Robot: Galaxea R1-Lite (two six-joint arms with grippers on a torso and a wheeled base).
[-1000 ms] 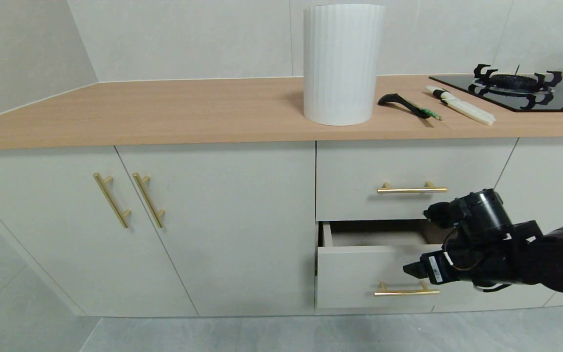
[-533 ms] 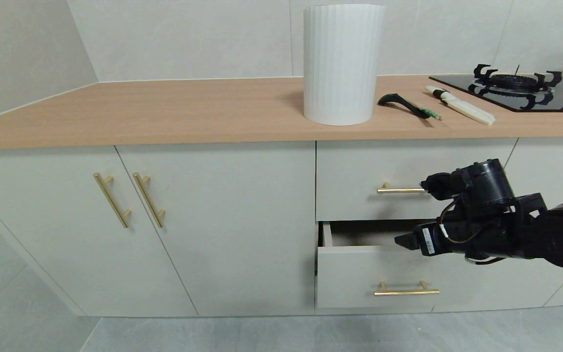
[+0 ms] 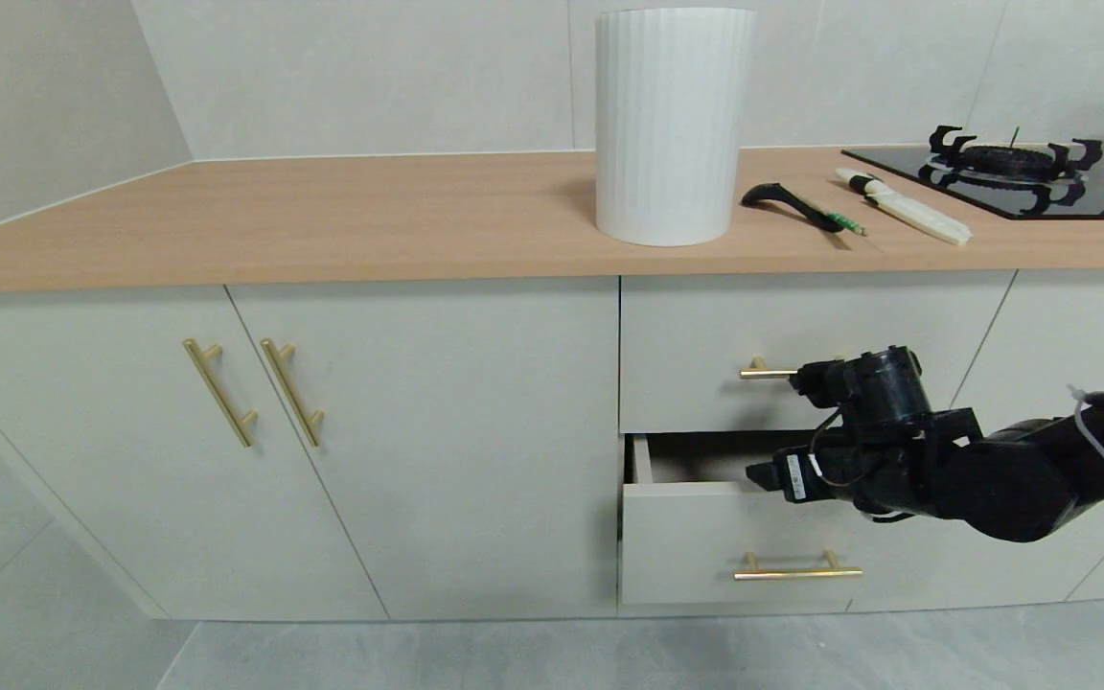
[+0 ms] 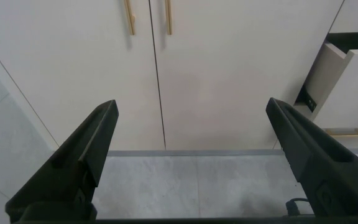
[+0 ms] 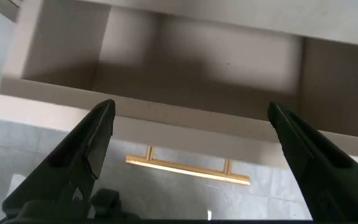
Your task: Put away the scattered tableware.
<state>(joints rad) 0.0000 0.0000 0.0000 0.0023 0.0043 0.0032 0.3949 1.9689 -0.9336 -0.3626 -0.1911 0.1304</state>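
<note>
Right end effector (image 3: pixel 765 474) advanced — over open drawer (image 3: pixel 696 541).

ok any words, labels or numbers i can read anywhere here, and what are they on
White sticker on the right gripper: print too small to read.
No readable text elsewhere: none on the open drawer, white ribbed container, black ladle, white utensil or hob.

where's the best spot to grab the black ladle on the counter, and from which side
Take the black ladle by its thin straight handle, near the middle, coming down from above with the jaws across it. It lies flat on the counter, bowl toward the white ribbed container, so a side approach would likely scrape the wood.
</note>
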